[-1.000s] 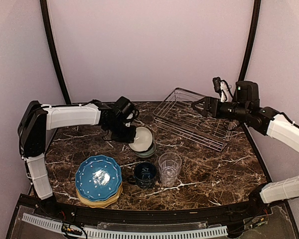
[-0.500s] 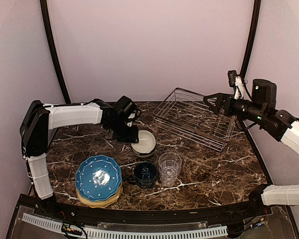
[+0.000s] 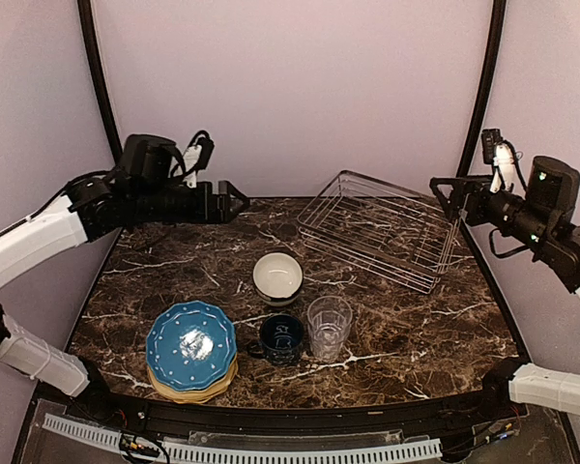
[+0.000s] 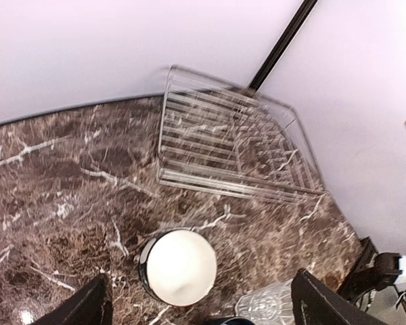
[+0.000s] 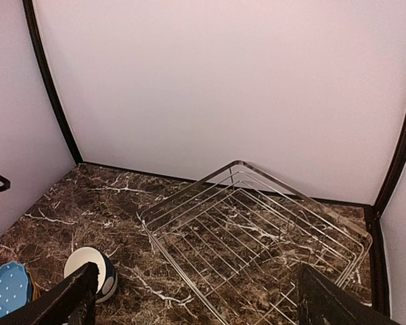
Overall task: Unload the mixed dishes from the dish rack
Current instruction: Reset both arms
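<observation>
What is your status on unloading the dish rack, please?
Left gripper, right gripper open, empty, raised. Dish rack holds nothing; bowl, plate stack, mug, tumbler stand on the table. Nothing in the way.

Pale lilac walls [image 3: 290, 87], dark brown white-veined marble tabletop [image 3: 416, 333], black curved poles [image 3: 101, 97]

Left wrist: rack [image 4: 237, 152] motion-blurred, glass [image 4: 267, 308] cut by bottom edge. Right wrist: blue plate [image 5: 7, 290] clipped at left edge. Top: lower plates [image 3: 201, 391] mostly hidden under it.
</observation>
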Robot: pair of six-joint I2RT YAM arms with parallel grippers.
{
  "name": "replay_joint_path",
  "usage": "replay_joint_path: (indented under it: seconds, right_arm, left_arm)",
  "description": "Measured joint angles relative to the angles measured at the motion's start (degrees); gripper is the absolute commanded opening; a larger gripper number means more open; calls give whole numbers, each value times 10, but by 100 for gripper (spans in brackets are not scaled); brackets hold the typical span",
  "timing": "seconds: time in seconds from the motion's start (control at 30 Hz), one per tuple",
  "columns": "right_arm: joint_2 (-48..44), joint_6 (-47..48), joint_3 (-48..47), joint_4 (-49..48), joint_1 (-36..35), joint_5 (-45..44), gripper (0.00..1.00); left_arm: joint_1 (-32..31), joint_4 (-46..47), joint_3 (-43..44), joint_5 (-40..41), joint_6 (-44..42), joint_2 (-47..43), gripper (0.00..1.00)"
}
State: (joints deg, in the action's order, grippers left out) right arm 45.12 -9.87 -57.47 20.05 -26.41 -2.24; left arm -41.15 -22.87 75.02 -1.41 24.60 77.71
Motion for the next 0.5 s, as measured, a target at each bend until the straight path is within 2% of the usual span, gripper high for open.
replay_joint_path:
  seconds: [0.3, 0.5]
  right_arm:
    - [-104, 42, -1, -12, 1, -24, 99]
    - [-130, 52, -1, -29, 1, -19, 98]
  left_arm:
    - [-2, 199, -175, 82, -41, -307, 98]
    - [-2, 256, -225, 128, -77, -407, 98]
